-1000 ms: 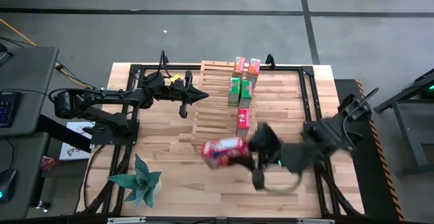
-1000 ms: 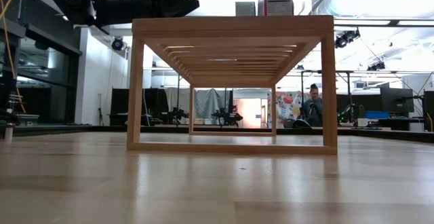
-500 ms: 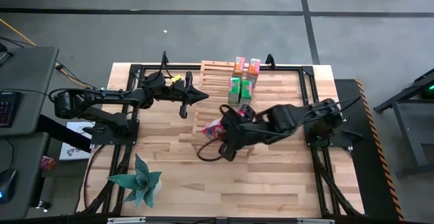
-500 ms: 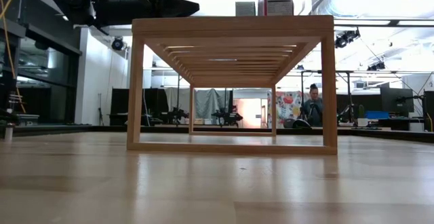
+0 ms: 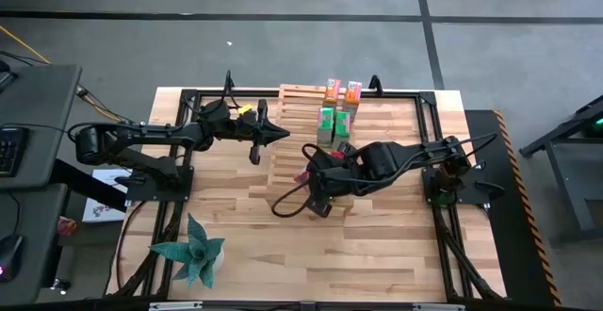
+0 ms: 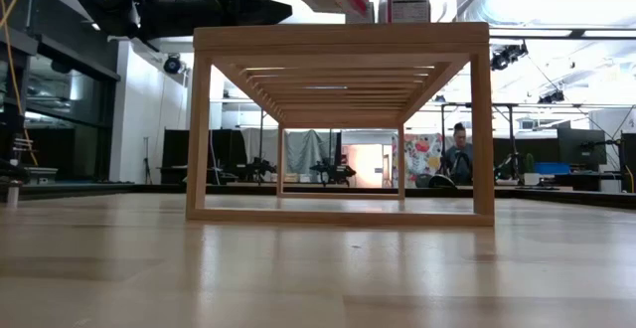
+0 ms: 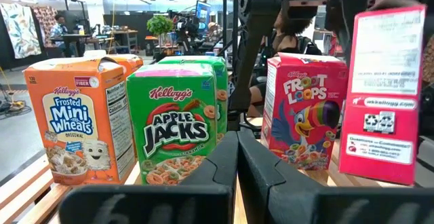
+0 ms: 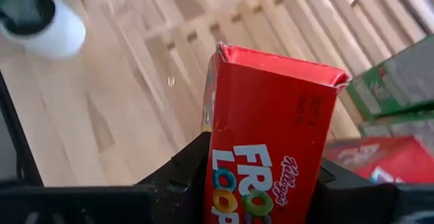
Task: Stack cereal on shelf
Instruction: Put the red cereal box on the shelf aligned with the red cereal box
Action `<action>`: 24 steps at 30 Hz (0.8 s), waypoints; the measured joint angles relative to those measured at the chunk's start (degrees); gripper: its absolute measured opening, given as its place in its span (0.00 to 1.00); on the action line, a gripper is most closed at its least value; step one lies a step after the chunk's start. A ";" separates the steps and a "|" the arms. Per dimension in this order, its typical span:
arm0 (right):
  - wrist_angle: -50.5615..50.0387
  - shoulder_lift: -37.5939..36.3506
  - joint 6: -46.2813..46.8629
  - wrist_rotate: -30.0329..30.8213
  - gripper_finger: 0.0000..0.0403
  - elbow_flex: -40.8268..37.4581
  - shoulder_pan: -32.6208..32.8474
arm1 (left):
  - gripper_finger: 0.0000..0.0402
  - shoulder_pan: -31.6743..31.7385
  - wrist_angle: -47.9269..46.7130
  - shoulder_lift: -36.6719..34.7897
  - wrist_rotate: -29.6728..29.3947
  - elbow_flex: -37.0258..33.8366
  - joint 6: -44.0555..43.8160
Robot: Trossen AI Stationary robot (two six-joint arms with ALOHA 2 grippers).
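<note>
red cereal box: held up over the shelf, near its front edge | right gripper: fingers closed tight on that box | five more boxes: standing along the shelf toward its back edge | left gripper: by the shelf's left edge, fingers pressed together, holding nothing
</note>
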 joint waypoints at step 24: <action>-1.10 1.81 -8.15 -6.92 0.31 -0.02 -3.15 | 0.00 0.00 0.06 0.00 -0.02 0.00 0.13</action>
